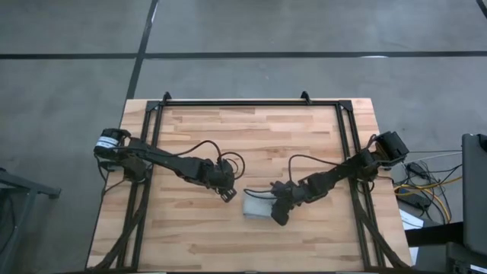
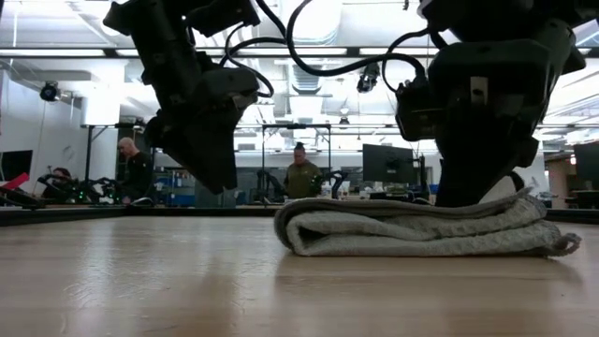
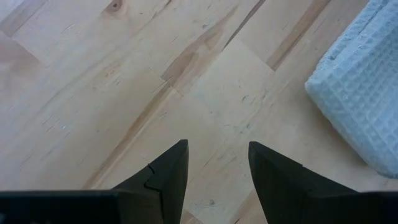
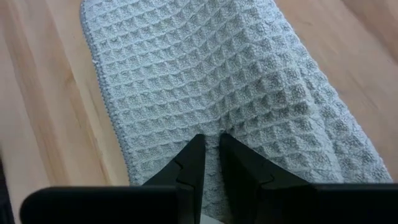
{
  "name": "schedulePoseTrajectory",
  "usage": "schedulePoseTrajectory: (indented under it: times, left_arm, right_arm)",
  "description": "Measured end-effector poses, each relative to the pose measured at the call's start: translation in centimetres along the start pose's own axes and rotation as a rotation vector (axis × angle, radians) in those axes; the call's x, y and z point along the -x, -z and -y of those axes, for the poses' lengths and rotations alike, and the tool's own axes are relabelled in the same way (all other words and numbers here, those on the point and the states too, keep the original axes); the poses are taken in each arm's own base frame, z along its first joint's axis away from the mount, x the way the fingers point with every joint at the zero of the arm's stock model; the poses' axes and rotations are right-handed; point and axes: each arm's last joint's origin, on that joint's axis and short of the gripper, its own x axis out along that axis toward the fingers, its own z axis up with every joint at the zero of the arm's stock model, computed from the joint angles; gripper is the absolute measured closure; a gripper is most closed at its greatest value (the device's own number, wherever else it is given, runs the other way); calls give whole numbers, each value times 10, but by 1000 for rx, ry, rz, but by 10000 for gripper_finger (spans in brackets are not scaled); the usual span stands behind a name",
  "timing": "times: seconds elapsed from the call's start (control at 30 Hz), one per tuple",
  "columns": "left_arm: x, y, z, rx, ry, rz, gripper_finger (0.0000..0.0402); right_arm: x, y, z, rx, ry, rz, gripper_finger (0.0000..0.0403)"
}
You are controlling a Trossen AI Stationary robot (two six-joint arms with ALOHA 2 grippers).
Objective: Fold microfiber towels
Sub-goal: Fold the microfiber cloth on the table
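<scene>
Towel (image 1: 257, 206): lies near the middle of the table (image 1: 251, 137), a little toward the near edge, between the two grippers; already a small compact stack of several layers (the low view shows rounded folds on its left side, loose edges on its right).
Progress: folding looks mostly done; what is left, by my reading, is sliding the towel across the table toward the left gripper. Another fold seems unlikely at this bulk, though I cannot rule it out.
Right gripper (image 4: 211, 163): down on the towel's right part, fingers nearly together with a thin gap; the tips rest in the waffle weave and may pinch a bit of the top layer (cannot tell for sure).
Left gripper (image 3: 214, 168): hangs over bare wood just left of the towel, jaws apart, holding nothing.
Long axis: in the high view the bundle is a short rectangle, slightly longer left to right, roughly parallel to the near table edge.
Pointing: folded edge faces left toward the left gripper, open edges face right.
Tag: not visible.
</scene>
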Motion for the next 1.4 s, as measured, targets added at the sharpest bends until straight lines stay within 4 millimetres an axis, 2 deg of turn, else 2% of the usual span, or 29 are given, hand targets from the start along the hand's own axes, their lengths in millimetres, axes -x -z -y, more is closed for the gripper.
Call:
schedulePoseTrajectory:
  times: [0.4, 0.8, 0.93, 1.1, 1.2, 1.4]
  left_arm:
    - [1, 0, -1, -21, -4, -2, 229]
    - [18, -3, -3, -14, 20, 20, 229]
    - [20, -3, -3, -14, 22, 22, 229]
    - [20, -3, -4, -14, 21, 20, 229]
    - [20, -3, -4, -15, 18, 18, 229]
    - [20, -2, -4, -16, 16, 13, 229]
  right_arm:
    - [-1, -8, 0, -14, -49, 16, 365]
    - [-1, -21, -1, -17, -92, 81, 365]
    - [-9, -25, 4, -35, -85, 65, 365]
    - [-28, -30, 0, -42, -118, -2, 365]
    - [-39, -35, -7, -27, -142, -14, 365]
    - [-54, -55, -34, 94, -192, 21, 365]
